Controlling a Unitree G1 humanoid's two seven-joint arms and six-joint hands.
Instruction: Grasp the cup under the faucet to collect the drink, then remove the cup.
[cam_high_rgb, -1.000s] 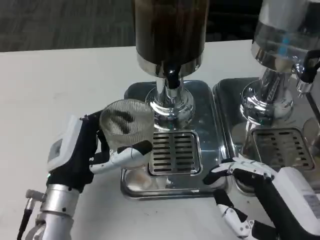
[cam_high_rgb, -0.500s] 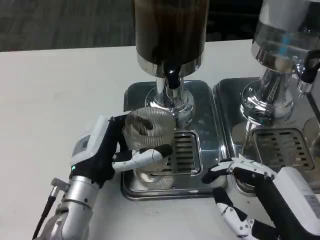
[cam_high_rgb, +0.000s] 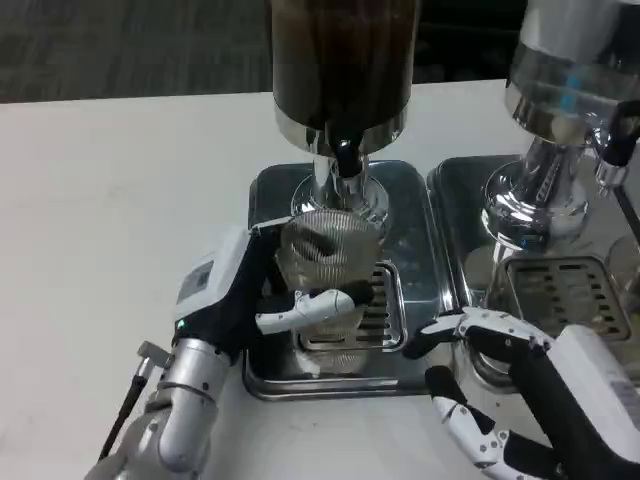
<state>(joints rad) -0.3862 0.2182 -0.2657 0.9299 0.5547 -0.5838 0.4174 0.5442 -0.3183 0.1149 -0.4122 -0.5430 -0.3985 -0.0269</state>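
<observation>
left hand (cam_high_rgb: 262, 300): white back, black-white fingers | forearm (cam_high_rgb: 185, 400): silver

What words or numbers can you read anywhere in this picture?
None can be read.
The left hand, holding the ribbed cup, has a pale patch on its white back: too blurred to tell if it is a label.
The dark drink dispenser shows no lettering.
The second dispenser has a blue mark: too blurred to read.

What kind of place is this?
Probably a drinks counter or a test setup of one: two dispensers on drip trays, standing on a white table, and a ribbed cup in the left hand.
</observation>
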